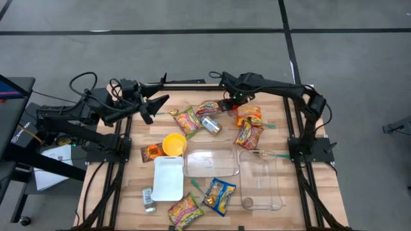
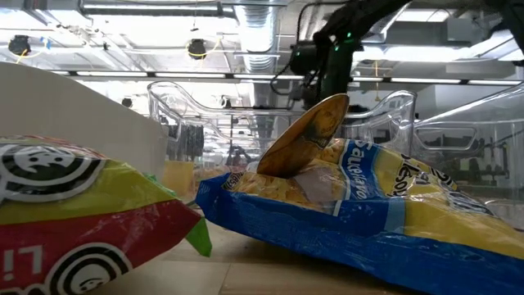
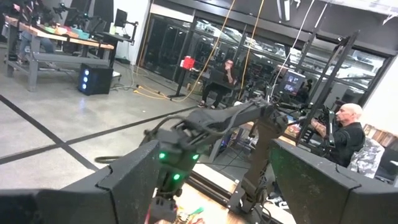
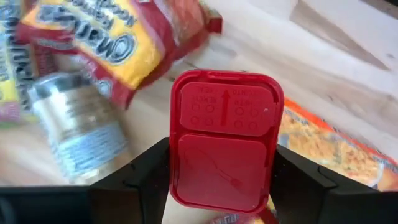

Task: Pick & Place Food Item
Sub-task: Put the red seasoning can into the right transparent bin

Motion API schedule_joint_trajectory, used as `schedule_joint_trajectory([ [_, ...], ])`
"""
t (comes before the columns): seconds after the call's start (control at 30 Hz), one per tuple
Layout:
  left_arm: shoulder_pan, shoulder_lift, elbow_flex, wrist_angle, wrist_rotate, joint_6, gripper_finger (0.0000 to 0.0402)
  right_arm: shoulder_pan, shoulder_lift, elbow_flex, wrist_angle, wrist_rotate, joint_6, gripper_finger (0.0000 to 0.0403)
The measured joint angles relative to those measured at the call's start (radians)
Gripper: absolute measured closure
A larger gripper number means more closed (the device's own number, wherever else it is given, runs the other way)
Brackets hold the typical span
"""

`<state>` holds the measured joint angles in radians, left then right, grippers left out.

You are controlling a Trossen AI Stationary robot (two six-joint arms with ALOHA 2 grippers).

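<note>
The right gripper [image 4: 222, 186] hung over the far middle of the table [image 1: 308, 186], its fingers clamped on a small red box [image 4: 224, 146], just above a can [image 4: 81, 134] and a noodle packet [image 4: 118, 37]. The left gripper [image 1: 149, 106] waited at the far left edge, fingers apart and holding nothing. It looked to me like the pick was done and the carry was on; the next move called for swinging the box toward a clear tray [image 1: 212, 163] or the white tray [image 1: 168, 178] nearer the front.

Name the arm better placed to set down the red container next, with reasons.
Right. Its end effector is shut on the red container, above the table's far side. The left end effector hangs open at the far left edge, holding nothing.
</note>
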<state>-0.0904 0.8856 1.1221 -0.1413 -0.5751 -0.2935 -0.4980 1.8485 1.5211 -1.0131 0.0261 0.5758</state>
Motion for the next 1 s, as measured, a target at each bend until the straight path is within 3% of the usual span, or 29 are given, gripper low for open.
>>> schedule_joint_trajectory([
  [0.27, 0.000, 0.000, 0.000, 0.000, 0.000, 0.000, 0.0105, 0.038, -0.167, -0.001, -0.032, -0.004, -0.001, 0.0187],
  [0.57, 0.000, 0.000, 0.000, 0.000, 0.000, -0.002, 0.0105, 0.075, -0.336, 0.000, -0.063, -0.078, -0.001, 0.0187],
  [1.0, 0.000, 0.000, 0.000, 0.000, 0.000, -0.003, 0.0105, 0.183, -0.475, 0.000, -0.177, -0.108, -0.007, 0.0186],
])
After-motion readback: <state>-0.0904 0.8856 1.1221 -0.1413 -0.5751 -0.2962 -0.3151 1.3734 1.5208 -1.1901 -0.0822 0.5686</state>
